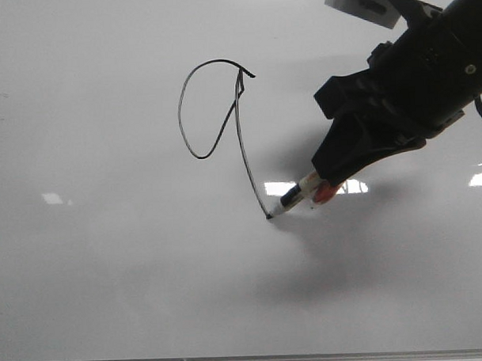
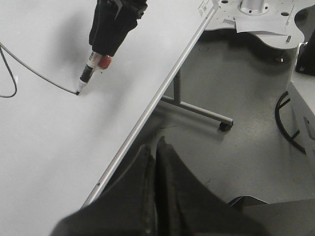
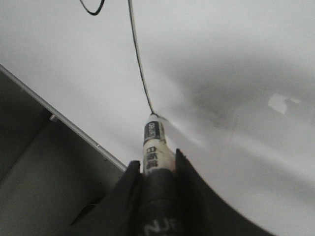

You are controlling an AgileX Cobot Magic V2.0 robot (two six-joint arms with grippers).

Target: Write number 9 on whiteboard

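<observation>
The right gripper (image 1: 324, 189), jaws pinching a white black-tipped marker (image 1: 293, 198), holds its tip at the tail end of the thin black number 9 (image 1: 223, 126) on the glossy pale whiteboard (image 1: 109, 272). Stroke appears complete; next, lift the marker clear. Left gripper (image 2: 156, 147): jaws pressed together, idle.

The front view is taken from above and close in, looking forward and down over the whiteboard (image 1: 110, 296), whose metal frame edge (image 1: 247, 360) is seen along the bottom. The left wrist view is set off the board's edge, past the left gripper (image 2: 156, 147), and takes in board, frame, floor and a stand leg (image 2: 197, 109). The right wrist view is held very near the surface, along the marker (image 3: 154, 147). The marker tip and the tail of the number 9 (image 1: 248, 148) are shared by all three views.
</observation>
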